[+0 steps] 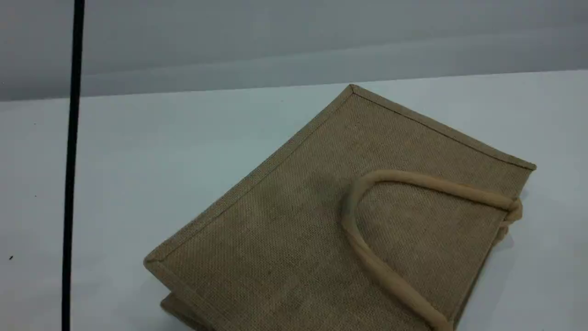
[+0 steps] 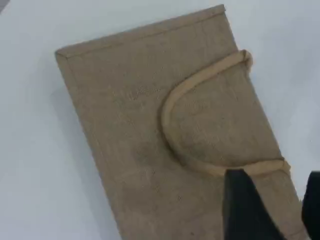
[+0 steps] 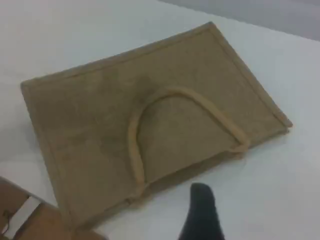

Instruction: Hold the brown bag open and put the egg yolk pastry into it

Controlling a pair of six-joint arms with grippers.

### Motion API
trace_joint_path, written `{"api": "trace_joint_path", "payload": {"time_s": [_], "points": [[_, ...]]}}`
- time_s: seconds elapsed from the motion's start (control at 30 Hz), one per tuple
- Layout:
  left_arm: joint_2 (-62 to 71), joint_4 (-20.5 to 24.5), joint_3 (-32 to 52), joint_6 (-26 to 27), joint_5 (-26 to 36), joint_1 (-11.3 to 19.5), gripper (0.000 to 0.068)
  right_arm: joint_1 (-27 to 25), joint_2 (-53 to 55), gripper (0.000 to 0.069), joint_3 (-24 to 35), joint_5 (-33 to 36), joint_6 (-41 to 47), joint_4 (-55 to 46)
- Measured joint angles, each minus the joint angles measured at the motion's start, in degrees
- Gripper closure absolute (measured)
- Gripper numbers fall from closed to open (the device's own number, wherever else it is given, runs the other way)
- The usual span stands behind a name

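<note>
- My left gripper (image 2: 272, 200): two dark fingers with a clear gap between them, jaws parted, nothing held, no contact that I can make out.
- My right gripper (image 3: 202, 212): only one dark fingertip shows; jaws stand wide, holding nothing, above the white table (image 3: 280, 190).
- Tan-brown woven jute tote bag (image 1: 330, 207) lies flat and closed, one beige rope loop handle (image 1: 363, 257) folded over its upper face.
- Left wrist view: bag fills the frame from 12 to 6 o'clock, handle end just at 12 o'clock of my fingers.
- Right wrist view: bag at 11 o'clock of the fingertip, mouth edge near, apart.
- No readable writing on the bag.
</note>
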Motion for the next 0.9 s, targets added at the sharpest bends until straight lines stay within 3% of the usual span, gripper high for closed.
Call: {"api": "trace_joint_path", "payload": {"time_s": [0.1,0.37,0.9], "points": [[-1.6,-0.3,0.0,-0.5,-0.2,-1.4,0.0400,0.0,0.0,0.0225,0.0,0.0,0.0,0.0],[-7.7,0.4,3.4,-6.1,-0.3,-1.4,0.0400,0.0,0.0,0.0225,0.0,0.2,-0.1,0.0],[-36.2,1.7,41.6,-7.8,-0.5,-1.4,0.0400,0.0,0.0,0.0225,0.0,0.2,-0.1,0.0]]}}
